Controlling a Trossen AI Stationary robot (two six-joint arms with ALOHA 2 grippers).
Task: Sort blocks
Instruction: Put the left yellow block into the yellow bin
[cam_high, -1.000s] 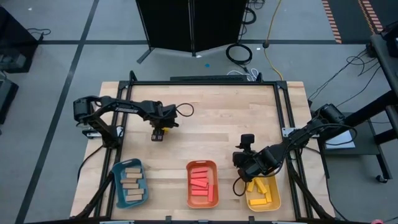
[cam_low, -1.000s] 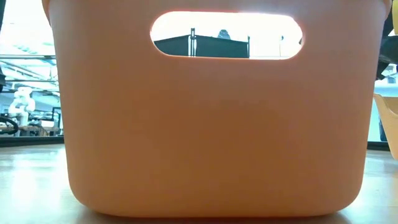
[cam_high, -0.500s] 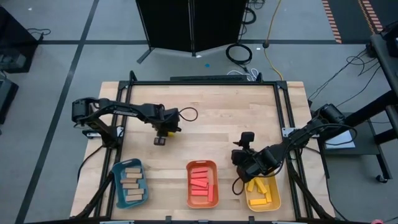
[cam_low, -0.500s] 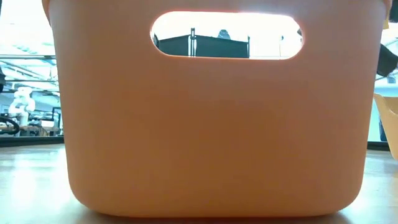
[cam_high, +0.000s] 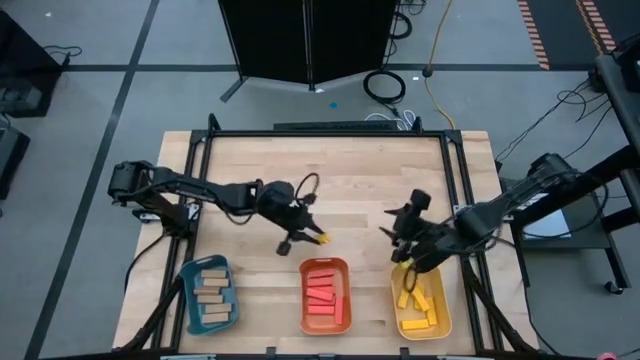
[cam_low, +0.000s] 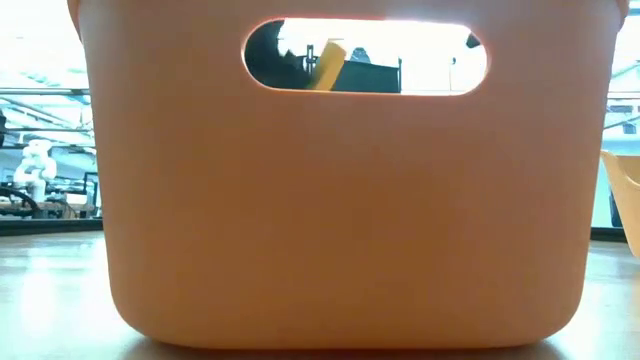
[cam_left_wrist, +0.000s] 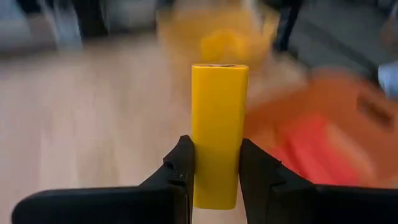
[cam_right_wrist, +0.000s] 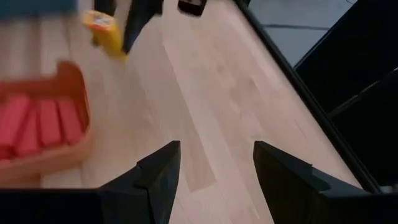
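My left gripper (cam_high: 304, 236) is over the table's middle, just beyond the orange tray (cam_high: 326, 266), and is shut on a yellow block (cam_left_wrist: 216, 106). That block also shows in the high view (cam_high: 320, 239) and through the tray's handle slot in the low view (cam_low: 328, 65). My right gripper (cam_high: 400, 238) hangs open and empty above the far end of the yellow tray (cam_high: 440, 318), which holds several yellow blocks (cam_high: 415, 300). Red blocks (cam_high: 322, 295) lie in the orange tray, tan blocks (cam_high: 210, 292) in the blue tray (cam_high: 188, 300). My left gripper pinches the yellow block between its two fingers (cam_left_wrist: 184, 167), one on each long side near the block's back end (cam_left_wrist: 215, 180). The fingers run along the block, which sticks out ahead of them. It is lifted clear of the table.
The three trays stand in a row along the near edge. A black metal frame (cam_high: 455, 170) rims the table. The orange tray's wall (cam_low: 340, 220) fills the low view. Bare wood (cam_high: 350, 190) lies beyond both grippers.
My left gripper has lifted the yellow block off the table and swung it toward the right and near edges, tipping from pointing down toward level. My right gripper has risen from the yellow tray and drawn back toward the far edge, still open.
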